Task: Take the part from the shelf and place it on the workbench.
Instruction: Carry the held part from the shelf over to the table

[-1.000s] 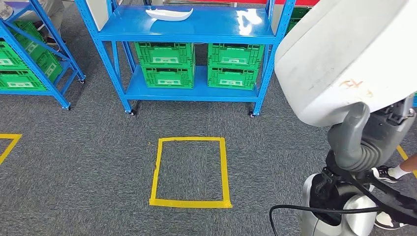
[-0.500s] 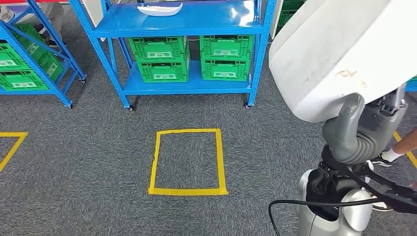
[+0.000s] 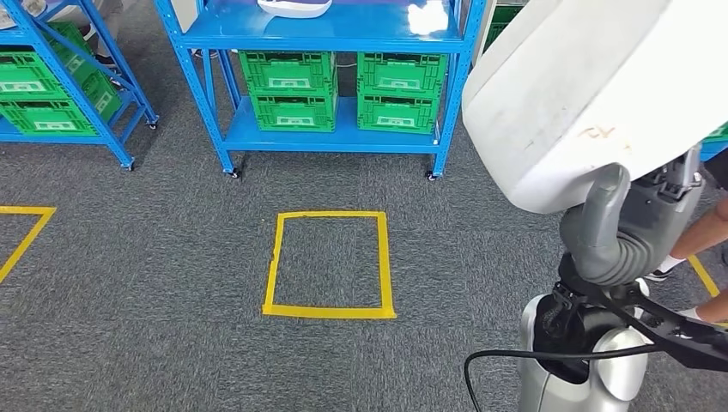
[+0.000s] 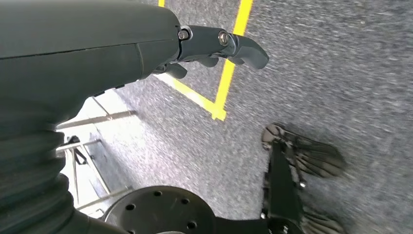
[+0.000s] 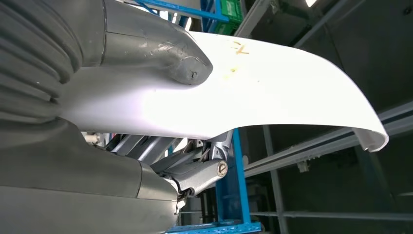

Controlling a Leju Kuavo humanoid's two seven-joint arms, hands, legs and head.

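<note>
1. Right hand (image 5: pixel 160 97) raised at the head view's right side, thumb pressed on the top face of a large white curved part (image 3: pixel 584 86), darker fingers clamped beneath it.
2. Part held in the air above grey carpet (image 3: pixel 154 257), well apart from the blue shelf (image 3: pixel 326 34).
3. Left hand (image 4: pixel 214 46) hanging low over the carpet near yellow tape (image 4: pixel 229 63), fingers curled loosely, gripping nothing.
</note>
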